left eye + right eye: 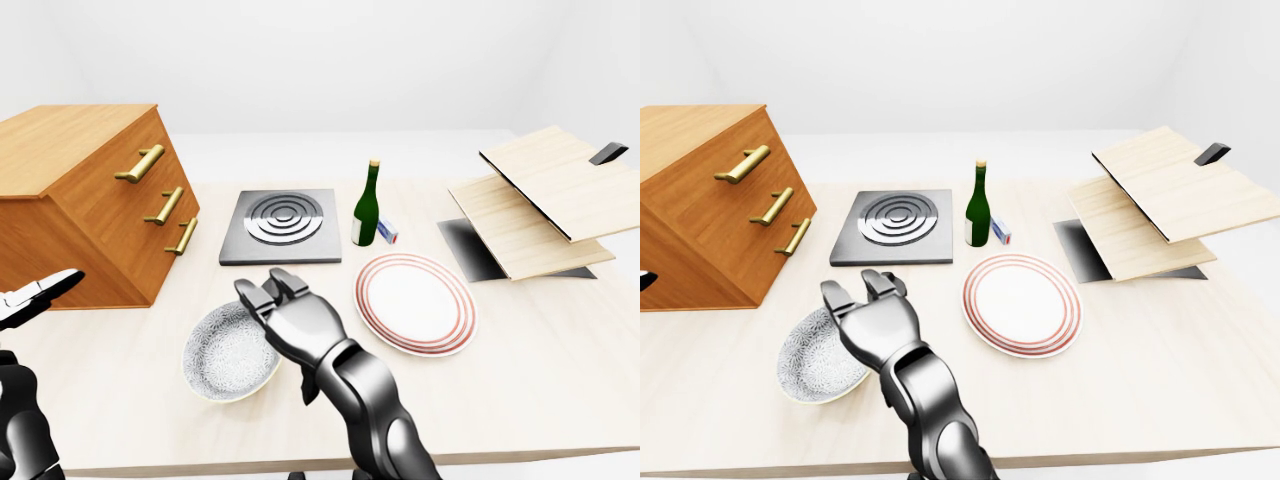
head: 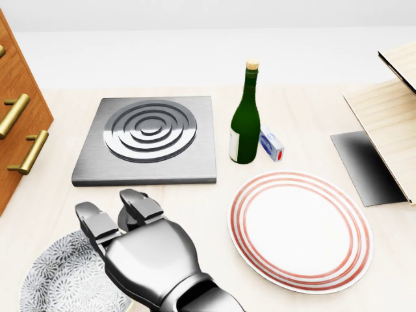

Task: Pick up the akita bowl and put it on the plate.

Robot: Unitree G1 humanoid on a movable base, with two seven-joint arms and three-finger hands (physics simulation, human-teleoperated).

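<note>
Reaching across in the left-eye view, the right hand (image 1: 300, 320) hovers over the akita bowl (image 1: 225, 355), which sits on the counter (image 1: 560, 340) just left of the plate (image 1: 415, 303). The left hand (image 1: 35, 295) peeks in at the edge, grip unreadable. Head view: fingers (image 2: 94, 221) spread wide above the bowl's right rim, holding nothing, likely lining up a rim pinch. Right-eye view: the bottle (image 1: 978, 210) wears a blank white label, and nothing is legible on the small box (image 1: 1001, 231).
</note>
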